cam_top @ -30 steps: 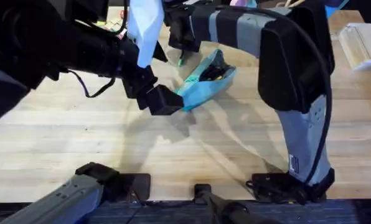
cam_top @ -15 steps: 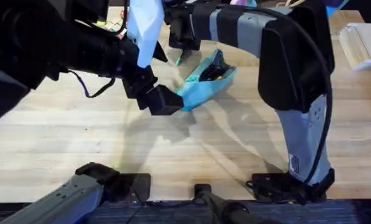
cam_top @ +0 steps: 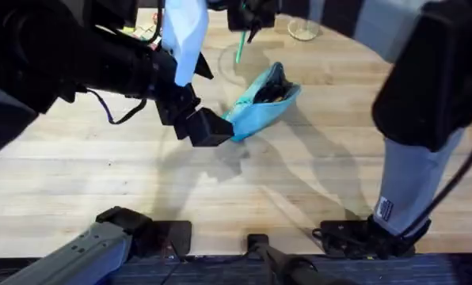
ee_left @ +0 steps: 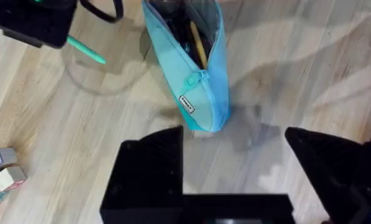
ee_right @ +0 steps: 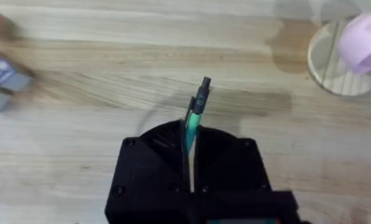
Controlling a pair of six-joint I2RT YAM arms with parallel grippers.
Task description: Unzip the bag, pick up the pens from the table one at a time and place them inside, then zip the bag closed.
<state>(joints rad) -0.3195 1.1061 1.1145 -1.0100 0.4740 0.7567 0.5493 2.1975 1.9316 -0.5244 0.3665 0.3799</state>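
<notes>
The turquoise bag lies on the table with its zipper open and dark pens inside. My left gripper sits at the bag's near end, open, its fingers spread wide on either side well above the fabric. My right gripper hangs above the table behind the bag, shut on a slim green pen that points down. In the right wrist view the pen sticks out between the fingers, dark tip foremost. The left wrist view also shows that pen.
A clear round glass base with a pink object stands at the back right. Small coloured blocks lie to the left of the bag and appear again as blocks in the right wrist view.
My right arm has risen and swung up toward the camera, carrying the green pen higher and slightly to the right. The left gripper and the bag have stayed put.
</notes>
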